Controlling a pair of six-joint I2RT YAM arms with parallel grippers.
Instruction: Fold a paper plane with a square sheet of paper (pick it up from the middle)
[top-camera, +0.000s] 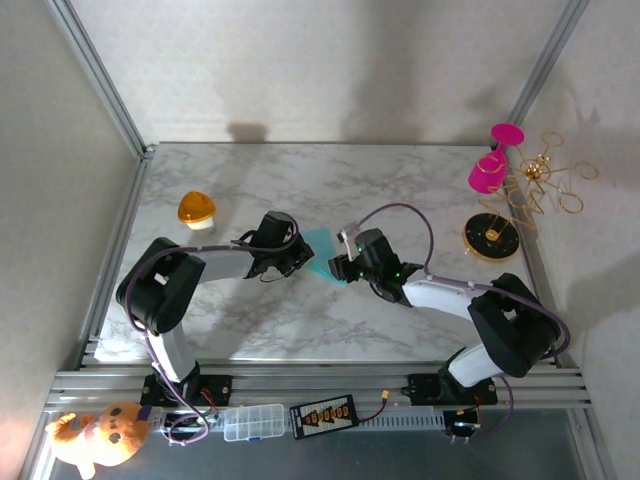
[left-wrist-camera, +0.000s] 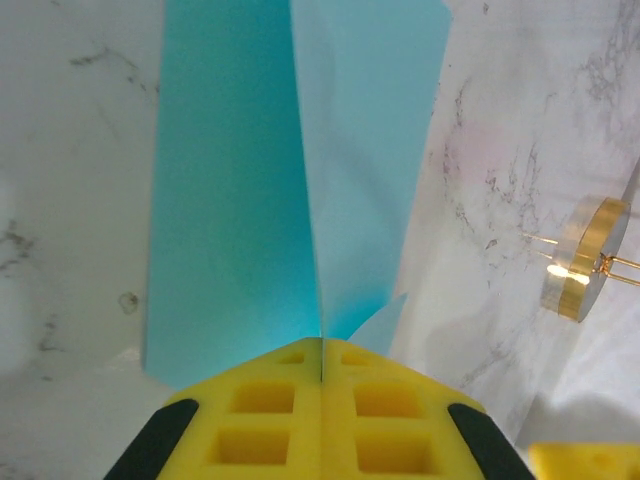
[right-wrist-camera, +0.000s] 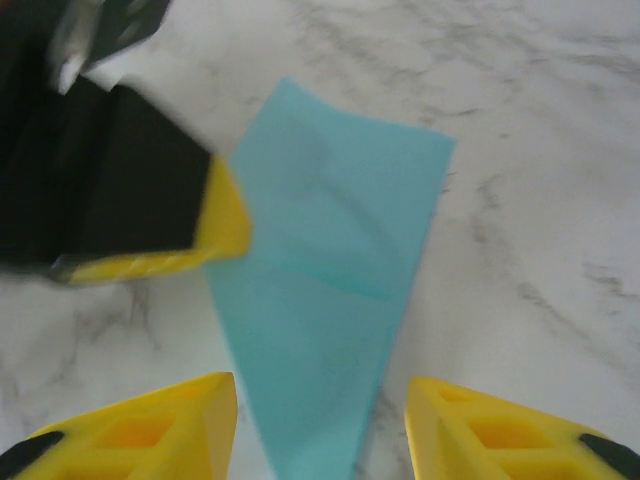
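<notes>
A white marble-look tabletop (top-camera: 300, 185) w/ grey veining was seen enclosed on three sides by plain off-white walls: a back wall (top-camera: 320, 60), a L wall (top-camera: 50, 150) and a R wall (top-camera: 605, 110). Alum. frame posts (top-camera: 100, 75) were set at the far corners, slanting outward in the top view. The near edge was bounded by slotted alum. rails (top-camera: 330, 383), w/ a grey surface (top-camera: 540, 450) seen below them. The scene was lit evenly and softly; faint shadows (top-camera: 248, 131) were thrown on the back wall just above the table's far edge.
</notes>
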